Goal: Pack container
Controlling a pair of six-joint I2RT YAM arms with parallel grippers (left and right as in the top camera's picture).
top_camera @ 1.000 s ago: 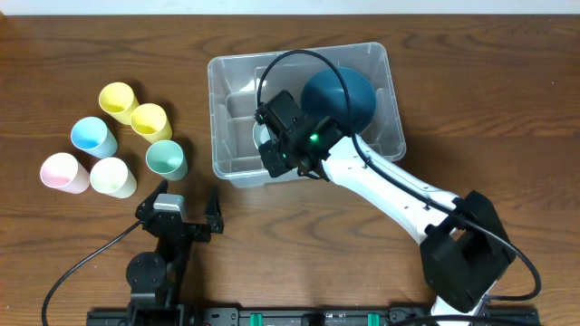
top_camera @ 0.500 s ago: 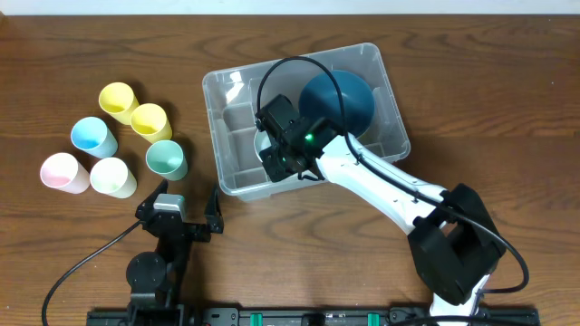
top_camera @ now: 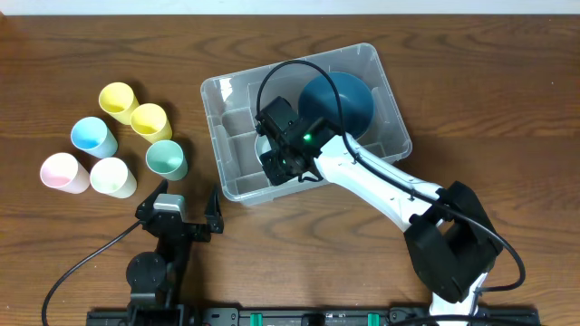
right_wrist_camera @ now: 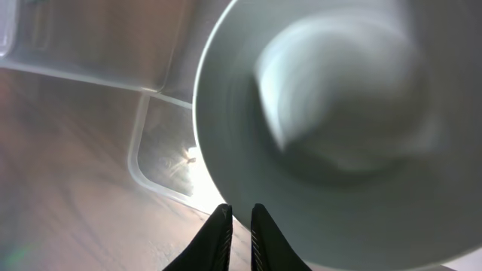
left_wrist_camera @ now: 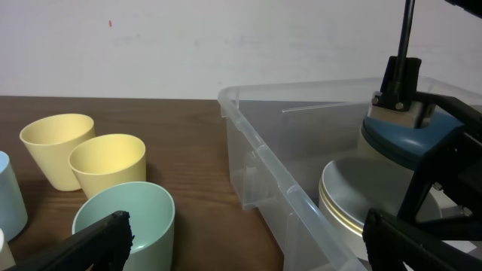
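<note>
The clear container (top_camera: 220,100) stands askew at the table's middle; it also shows in the left wrist view (left_wrist_camera: 260,150) and the right wrist view (right_wrist_camera: 90,45). A dark teal bowl (top_camera: 343,98) lies in its right half. My right gripper (top_camera: 276,161) is down inside the left half, its fingers nearly together on the rim of a pale grey-green bowl (right_wrist_camera: 339,113). In the left wrist view, pale stacked bowls (left_wrist_camera: 354,196) sit in the container under that gripper. My left gripper (top_camera: 186,208) is open and empty near the front edge.
Several pastel cups stand left of the container: two yellow (top_camera: 118,98) (top_camera: 149,120), a blue (top_camera: 93,136), a green (top_camera: 166,159), a pink (top_camera: 63,172) and a cream one (top_camera: 111,177). The green cup (left_wrist_camera: 124,218) is just ahead of my left gripper.
The container has turned and slid a little to the left and toward the front, with the right gripper inside it. The left arm has not moved.
</note>
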